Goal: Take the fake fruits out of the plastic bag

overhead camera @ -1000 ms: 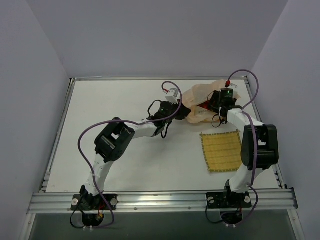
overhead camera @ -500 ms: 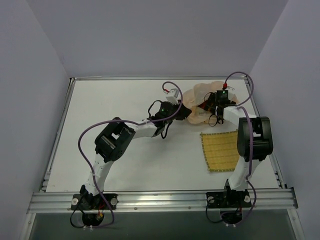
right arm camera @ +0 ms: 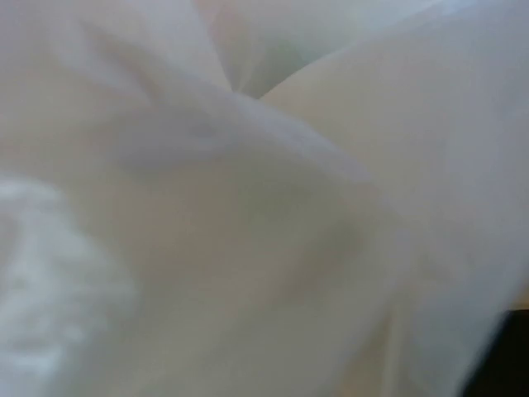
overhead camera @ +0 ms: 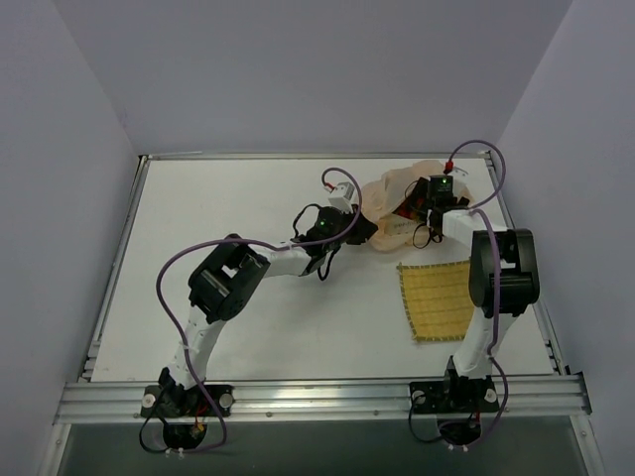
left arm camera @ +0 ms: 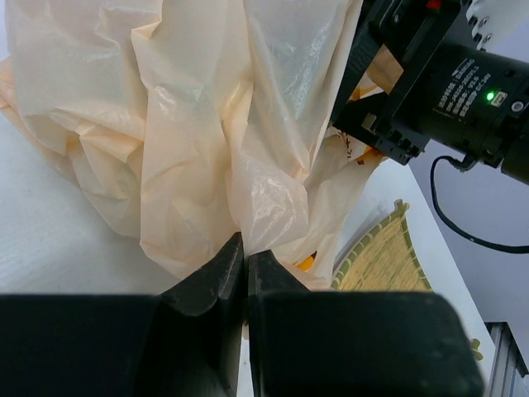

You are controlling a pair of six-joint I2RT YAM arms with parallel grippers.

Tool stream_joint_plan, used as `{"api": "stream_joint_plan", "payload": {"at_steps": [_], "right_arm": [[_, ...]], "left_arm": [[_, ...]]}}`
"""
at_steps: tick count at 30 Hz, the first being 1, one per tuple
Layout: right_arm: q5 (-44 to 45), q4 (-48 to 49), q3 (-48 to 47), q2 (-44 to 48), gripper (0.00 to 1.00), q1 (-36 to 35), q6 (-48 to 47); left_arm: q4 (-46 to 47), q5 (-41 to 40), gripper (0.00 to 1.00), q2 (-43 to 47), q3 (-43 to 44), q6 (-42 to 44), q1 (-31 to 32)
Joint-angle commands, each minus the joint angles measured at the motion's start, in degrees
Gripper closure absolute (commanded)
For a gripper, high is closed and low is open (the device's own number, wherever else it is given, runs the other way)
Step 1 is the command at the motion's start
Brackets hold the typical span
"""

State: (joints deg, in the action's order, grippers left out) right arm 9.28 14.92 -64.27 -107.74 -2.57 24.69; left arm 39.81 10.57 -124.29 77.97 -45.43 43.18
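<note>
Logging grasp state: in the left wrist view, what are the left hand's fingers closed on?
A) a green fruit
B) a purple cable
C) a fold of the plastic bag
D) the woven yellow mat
C: the left hand pinches a lower fold of the plastic bag; the woven mat lies apart beside it.

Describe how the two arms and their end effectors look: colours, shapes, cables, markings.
Both the left arm and right arm are white links joined by bulky black joint housings, each trailing a looping purple cable. The left end effector has matte black, wedge-shaped fingers. The right wrist is a black block with white printed lettering and a green light.
</note>
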Motion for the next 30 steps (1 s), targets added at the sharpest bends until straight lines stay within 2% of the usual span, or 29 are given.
{"api": "stream_joint_plan", "payload": {"at_steps": [1,2,5,6,7,9,11,15,18,24,30], "right_arm": [[2.59,2.40,-4.10,-2.20,0.03,0.81,0.63],[2.59,2.31,-4.46,-2.47,0.04,0.98,0.45],[2.68,2.48,-5.43,-3.26,0.16,1.25,0.36],[2.67,2.66,-5.17,-3.26,0.29,1.25,0.27],[2.59,2.92,-5.08,-3.18,0.37,1.34,0.19],[1.97,3.45,-4.55,-2.74,0.51,1.34,-0.16],[0.23,4.68,-2.80,-1.07,0.60,1.34,-0.34],[-2.86,8.02,2.74,5.25,0.66,1.25,0.10],[-7.76,9.16,5.73,10.96,0.66,1.25,0.36],[-16.73,6.88,8.63,16.15,0.65,1.25,0.71],[-19.65,4.51,12.14,21.07,0.65,1.34,1.77]], "left_arm": [[2.38,0.33,0.98,2.38,0.34,0.87,-0.02],[2.20,0.33,0.98,2.65,0.16,1.04,-0.11],[1.85,0.16,0.98,2.74,-0.02,1.40,-0.20],[1.67,0.24,0.98,2.74,-0.02,1.48,-0.20],[1.67,0.24,0.98,2.56,0.07,1.40,-0.20],[1.67,0.24,0.98,2.21,0.25,1.31,-0.20],[1.76,0.15,0.98,2.12,0.51,1.13,-0.11],[2.02,-0.28,0.98,2.21,0.34,0.87,0.06],[1.76,-0.46,0.98,2.21,0.86,0.87,0.24],[2.28,-0.90,0.98,1.95,1.74,-0.71,0.33],[2.20,-1.34,0.98,1.42,4.37,-2.29,-0.11]]}}
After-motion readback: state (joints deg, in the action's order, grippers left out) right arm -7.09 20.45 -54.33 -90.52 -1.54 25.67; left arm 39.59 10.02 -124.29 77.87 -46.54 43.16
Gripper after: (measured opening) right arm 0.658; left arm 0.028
